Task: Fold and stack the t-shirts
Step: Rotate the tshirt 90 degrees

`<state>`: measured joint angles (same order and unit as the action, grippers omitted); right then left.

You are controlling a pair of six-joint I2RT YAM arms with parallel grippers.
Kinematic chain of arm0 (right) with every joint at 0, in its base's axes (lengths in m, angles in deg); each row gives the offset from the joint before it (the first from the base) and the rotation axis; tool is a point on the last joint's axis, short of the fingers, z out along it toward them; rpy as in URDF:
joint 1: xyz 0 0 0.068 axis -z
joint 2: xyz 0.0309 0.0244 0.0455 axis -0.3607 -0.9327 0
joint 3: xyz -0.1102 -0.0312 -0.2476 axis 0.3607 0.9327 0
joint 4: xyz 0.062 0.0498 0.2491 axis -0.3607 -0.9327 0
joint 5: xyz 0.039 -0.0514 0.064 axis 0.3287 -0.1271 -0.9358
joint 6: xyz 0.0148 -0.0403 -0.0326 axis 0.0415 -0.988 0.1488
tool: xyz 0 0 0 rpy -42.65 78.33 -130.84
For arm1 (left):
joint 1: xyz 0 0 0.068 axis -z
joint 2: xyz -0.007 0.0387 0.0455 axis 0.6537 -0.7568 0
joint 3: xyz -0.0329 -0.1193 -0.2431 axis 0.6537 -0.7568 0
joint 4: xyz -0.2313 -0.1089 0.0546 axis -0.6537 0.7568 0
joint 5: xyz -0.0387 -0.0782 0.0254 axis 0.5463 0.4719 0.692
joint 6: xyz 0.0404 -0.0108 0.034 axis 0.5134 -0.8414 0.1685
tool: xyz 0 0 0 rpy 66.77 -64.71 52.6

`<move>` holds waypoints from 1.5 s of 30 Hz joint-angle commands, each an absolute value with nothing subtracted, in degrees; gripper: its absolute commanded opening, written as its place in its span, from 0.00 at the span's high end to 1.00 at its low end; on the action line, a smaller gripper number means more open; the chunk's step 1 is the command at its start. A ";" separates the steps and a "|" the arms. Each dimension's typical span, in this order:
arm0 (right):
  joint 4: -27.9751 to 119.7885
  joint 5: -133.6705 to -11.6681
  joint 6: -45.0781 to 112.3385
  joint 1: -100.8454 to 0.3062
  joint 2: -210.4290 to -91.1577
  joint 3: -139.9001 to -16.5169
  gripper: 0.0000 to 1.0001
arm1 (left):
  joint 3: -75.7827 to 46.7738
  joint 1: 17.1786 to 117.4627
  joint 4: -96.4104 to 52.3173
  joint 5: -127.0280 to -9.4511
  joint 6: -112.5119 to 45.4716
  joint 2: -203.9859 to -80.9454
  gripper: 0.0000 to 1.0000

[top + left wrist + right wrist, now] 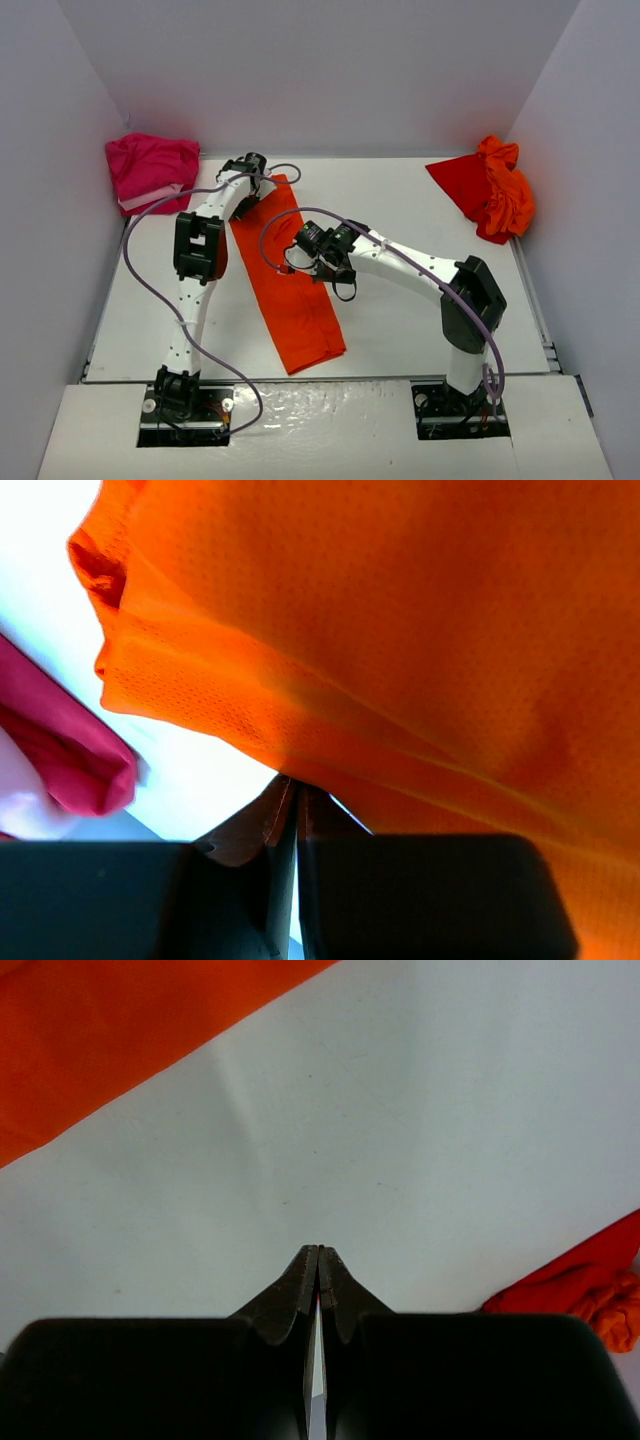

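The left arm [200, 250] stretches away from its base toward the far side of the desk. The left gripper [292, 785] has its jaws pressed together on the edge of the orange t-shirt [420, 630]. The right arm [420, 265] bends at the elbow and reaches leftward, and the right gripper [318, 1252] is closed on nothing.

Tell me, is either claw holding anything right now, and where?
The left gripper pinches the orange t-shirt by the edge at its far end. The right gripper is shut on nothing, over bare table.
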<state>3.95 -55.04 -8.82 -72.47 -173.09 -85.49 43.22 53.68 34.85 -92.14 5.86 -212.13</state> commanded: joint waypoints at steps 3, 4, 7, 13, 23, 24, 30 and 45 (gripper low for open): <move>4.34 -61.81 -9.11 -72.12 -174.05 -85.54 1.00 | 55.58 59.05 36.08 -87.41 10.78 -218.36 1.00; 4.57 -62.51 -9.16 -72.12 -174.88 -85.57 1.00 | 56.71 59.89 35.74 -86.95 11.80 -218.80 0.99; 5.03 -64.58 -9.13 -72.21 -177.22 -85.91 1.00 | 62.16 61.62 35.75 -84.88 13.22 -220.85 0.98; 5.39 -67.69 -9.66 -73.19 -182.11 -86.49 1.00 | 63.44 63.15 30.78 -76.71 11.64 -218.76 0.97; 6.10 -58.74 -10.76 -72.49 -181.10 -89.09 0.83 | 59.95 60.61 24.15 -80.01 4.70 -211.41 0.41; 6.16 -57.59 -11.12 -71.93 -180.12 -89.19 0.72 | 56.98 60.03 22.29 -81.14 4.32 -209.05 0.41; 6.22 -54.59 -11.30 -65.13 -173.75 -93.75 0.53 | 50.11 55.10 24.19 -76.80 -0.13 -197.96 0.34; 14.60 -58.29 -11.61 -36.48 -161.19 -91.08 0.45 | -13.84 61.35 24.45 -64.35 12.58 -145.30 0.44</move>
